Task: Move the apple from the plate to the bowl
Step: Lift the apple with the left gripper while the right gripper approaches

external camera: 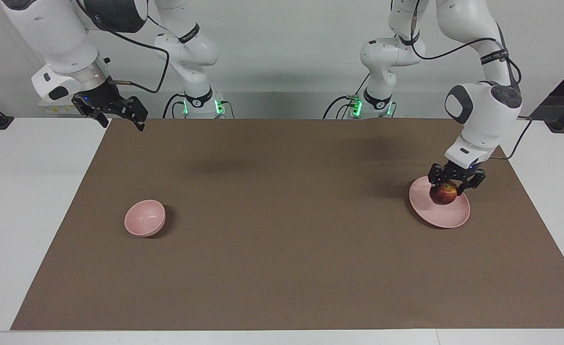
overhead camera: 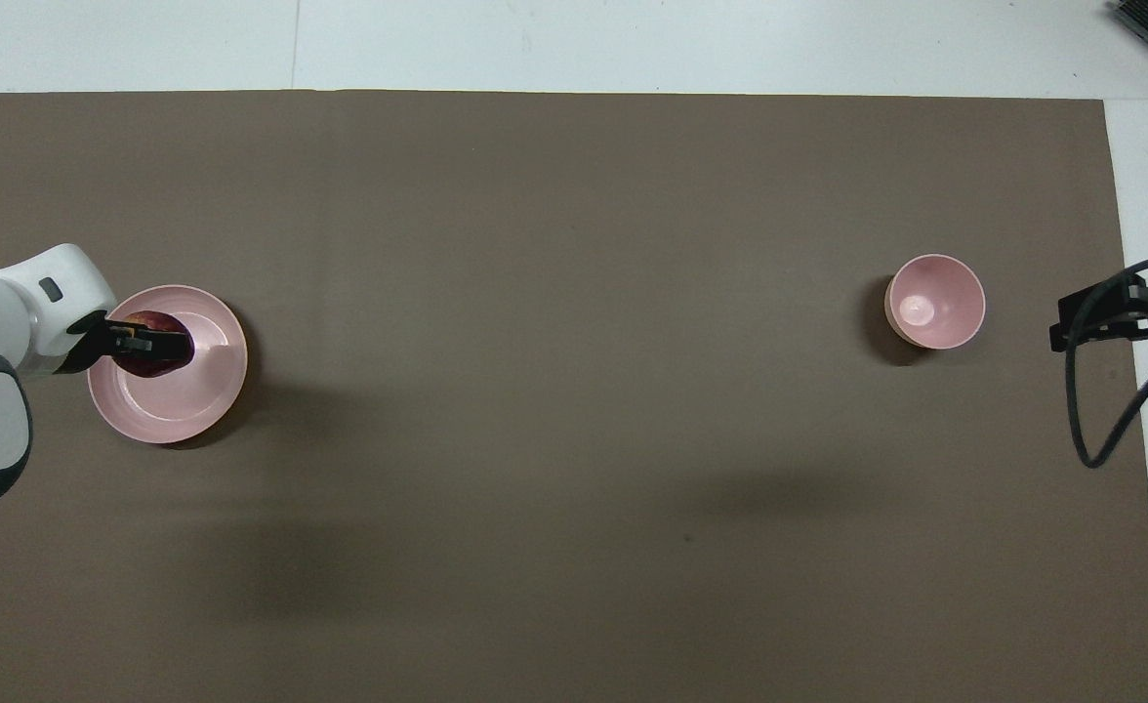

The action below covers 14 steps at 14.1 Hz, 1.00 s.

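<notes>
left hand (external camera: 456, 183): fingers straddling the apple (external camera: 444, 193) directly beneath it, closed on its sides; whether the apple is sitting on the plate (external camera: 447, 216) is hard to tell. overhead, the hand is hiding most of the apple. right hand (external camera: 119, 111): waiting, fingers spread wide, over the brown surface (external camera: 282, 239) edge. bowl (external camera: 144, 218): lying toward the right hand's end.

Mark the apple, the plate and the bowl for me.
apple (external camera: 444, 194): facing view, its red skin below the left end effector.
plate (external camera: 447, 218): facing view, bare rim farthest from the robots.
bowl (overhead camera: 935, 303): overhead view, inner wall.
</notes>
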Available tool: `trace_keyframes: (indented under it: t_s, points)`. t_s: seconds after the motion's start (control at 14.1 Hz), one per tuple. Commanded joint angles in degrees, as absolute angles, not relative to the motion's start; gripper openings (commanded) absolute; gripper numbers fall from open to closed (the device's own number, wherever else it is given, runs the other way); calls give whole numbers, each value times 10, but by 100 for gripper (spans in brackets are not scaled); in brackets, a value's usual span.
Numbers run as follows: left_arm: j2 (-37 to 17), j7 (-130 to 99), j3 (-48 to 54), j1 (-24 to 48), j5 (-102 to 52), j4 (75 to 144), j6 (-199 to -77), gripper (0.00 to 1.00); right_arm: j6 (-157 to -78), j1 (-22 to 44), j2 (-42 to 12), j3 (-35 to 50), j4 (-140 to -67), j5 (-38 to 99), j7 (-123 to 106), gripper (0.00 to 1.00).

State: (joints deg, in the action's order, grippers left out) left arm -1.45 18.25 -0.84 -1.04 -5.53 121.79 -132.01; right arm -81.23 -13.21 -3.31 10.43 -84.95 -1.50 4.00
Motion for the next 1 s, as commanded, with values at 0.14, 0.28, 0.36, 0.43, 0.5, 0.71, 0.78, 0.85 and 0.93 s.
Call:
trace_keyframes:
  t_s: [0.14,0.28,0.36,0.43,0.5,0.71,0.78,0.85,0.93]
  points:
    - [7,192,-13,28,-122,1169,-1239,0,-823,-139,-7,107,-886,0,52,100]
    - [7,189,-14,40,-154,1169,-1243,0,-823,-139,-3,107,-897,24,80,100]
    - [7,191,-14,40,-186,1169,-1246,0,-820,-138,-1,107,-902,33,105,100]
    - [7,188,-13,43,-202,1168,-1248,0,-820,-138,0,107,-908,48,129,100]
    - [7,186,-12,53,-206,1167,-1248,0,-820,-138,-1,107,-914,73,157,100]
    - [6,182,-1,66,-255,1166,-1248,0,-822,-137,-16,107,-923,145,233,100]
    - [7,181,1,76,-285,1166,-1246,0,-821,-136,-25,107,-921,162,244,100]
    - [7,173,1,85,-320,1166,-1247,0,-824,-134,-28,107,-921,168,268,100]
    - [7,164,1,94,-354,1165,-1247,0,-823,-130,-38,107,-921,183,296,100]
